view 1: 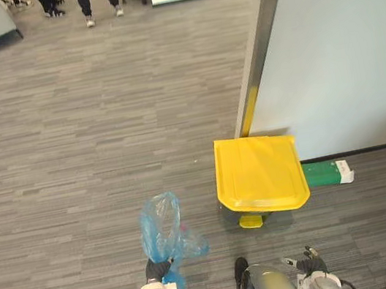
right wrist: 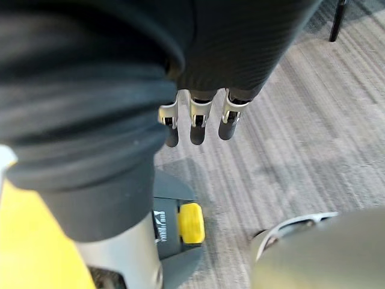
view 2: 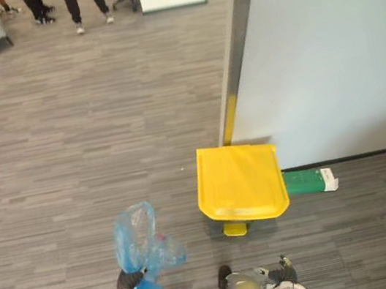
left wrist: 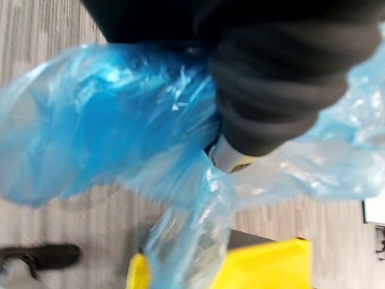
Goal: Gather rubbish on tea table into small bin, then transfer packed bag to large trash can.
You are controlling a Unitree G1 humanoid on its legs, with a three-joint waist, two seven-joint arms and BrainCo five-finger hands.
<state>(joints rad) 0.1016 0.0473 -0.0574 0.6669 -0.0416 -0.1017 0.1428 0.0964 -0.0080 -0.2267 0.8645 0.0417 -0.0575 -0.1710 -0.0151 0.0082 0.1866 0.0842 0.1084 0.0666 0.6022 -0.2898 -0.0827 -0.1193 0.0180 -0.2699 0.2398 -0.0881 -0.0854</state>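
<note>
Bagging looks finished: the left hand (view 1: 157, 270) grips the neck of the translucent blue plastic rubbish bag (view 1: 164, 231) near the shut yellow-lidded grey trash can (view 1: 259, 174) at the floor's wall edge, right hand (right wrist: 198, 117) hanging slack-fingered; opening and dropping remain.

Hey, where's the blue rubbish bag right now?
In the left eye view the blue bag sits low and left of centre, its neck bunched in the left hand, to the left of the yellow-lidded trash can.
</note>
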